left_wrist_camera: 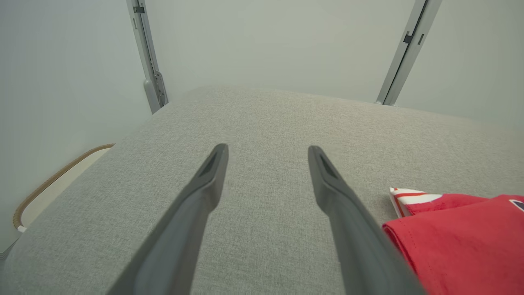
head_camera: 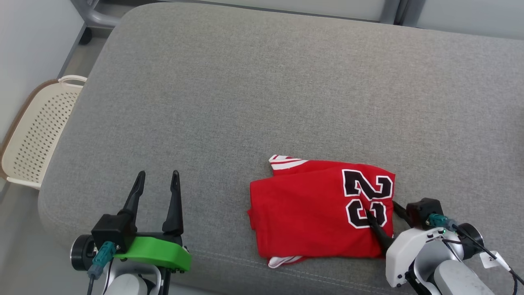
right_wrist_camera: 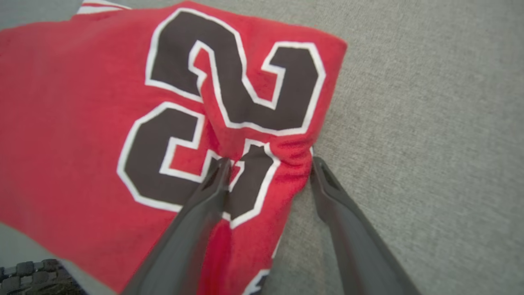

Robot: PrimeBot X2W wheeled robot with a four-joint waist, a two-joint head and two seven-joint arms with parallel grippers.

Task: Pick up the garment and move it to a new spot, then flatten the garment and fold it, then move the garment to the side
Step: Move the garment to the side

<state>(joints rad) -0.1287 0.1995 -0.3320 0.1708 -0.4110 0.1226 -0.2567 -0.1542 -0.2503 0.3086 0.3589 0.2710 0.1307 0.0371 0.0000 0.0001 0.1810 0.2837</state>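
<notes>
The garment [head_camera: 311,205] is a red jersey with a black, white-edged number, lying folded on the grey cushion [head_camera: 245,82] near its front edge. My right gripper [head_camera: 382,209] is open and straddles the jersey's right edge. In the right wrist view one finger presses on the number, the other rests on the cushion just past the hem, and the garment [right_wrist_camera: 82,123] is bunched into a small ridge between them at the right gripper [right_wrist_camera: 270,164]. My left gripper [head_camera: 158,175] stands open at the lower left with nothing between its fingers. The left gripper [left_wrist_camera: 268,149] points across bare cushion, with the garment [left_wrist_camera: 462,237] to its right.
A cream perforated basket [head_camera: 37,135] sits on the floor off the cushion's left edge. Grey metal frame posts [left_wrist_camera: 149,61] rise behind the cushion against a pale wall. Bare cushion stretches behind and to the left of the jersey.
</notes>
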